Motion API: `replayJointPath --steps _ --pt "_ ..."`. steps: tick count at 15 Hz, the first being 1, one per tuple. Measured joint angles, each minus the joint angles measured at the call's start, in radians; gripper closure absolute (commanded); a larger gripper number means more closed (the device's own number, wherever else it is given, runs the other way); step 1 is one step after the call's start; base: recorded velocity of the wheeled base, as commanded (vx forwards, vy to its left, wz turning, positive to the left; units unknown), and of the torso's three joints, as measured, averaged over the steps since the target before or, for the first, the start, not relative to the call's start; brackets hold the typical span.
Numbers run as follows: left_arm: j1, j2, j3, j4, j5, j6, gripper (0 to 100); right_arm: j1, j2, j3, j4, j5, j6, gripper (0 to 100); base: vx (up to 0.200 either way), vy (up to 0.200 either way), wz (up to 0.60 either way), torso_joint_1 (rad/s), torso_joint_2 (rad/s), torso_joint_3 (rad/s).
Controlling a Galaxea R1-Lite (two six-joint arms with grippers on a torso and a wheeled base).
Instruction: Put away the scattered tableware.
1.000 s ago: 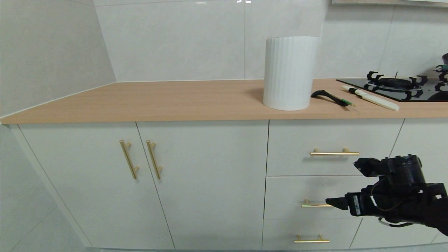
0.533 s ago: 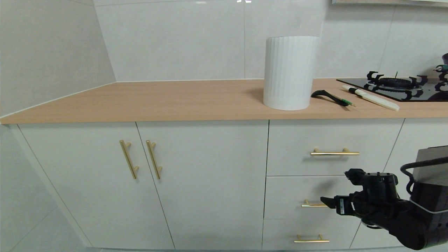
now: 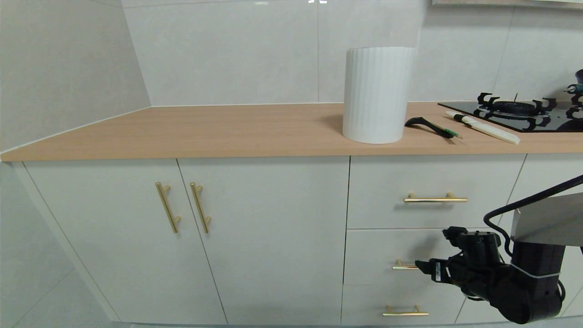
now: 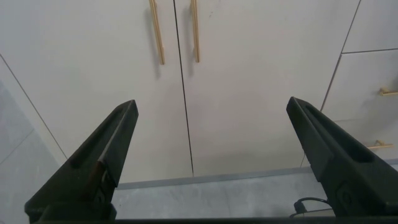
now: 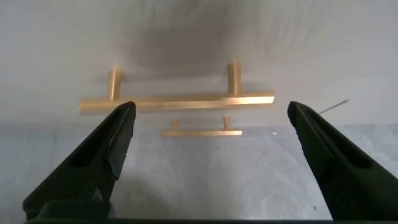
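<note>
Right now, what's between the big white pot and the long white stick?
A black spoon lies there on the wooden counter, seen in the head view.

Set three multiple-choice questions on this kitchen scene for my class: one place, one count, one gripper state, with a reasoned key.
1. Where is the black spoon? A on the countertop beside the white container; B in a drawer; C on the floor.
2. How many drawer handles are stacked under the countertop? A one; B three; C five.
3. The right gripper is: A shut on a handle; B shut on the spoon; C open.
Key: A, it lies by the container; B, three gold bars stacked; C, fingers apart before the middle handle.
</note>
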Motion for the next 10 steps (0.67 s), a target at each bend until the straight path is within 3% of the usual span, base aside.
replayJointPath --steps 10 --pt "0.001 0.0 0.0 0.0 0.0 0.0 0 0.015 0.05 -0.027 0.002 -0.05 -0.02 0 0.0 0.0 0.0 0.0 0.0 0.0"
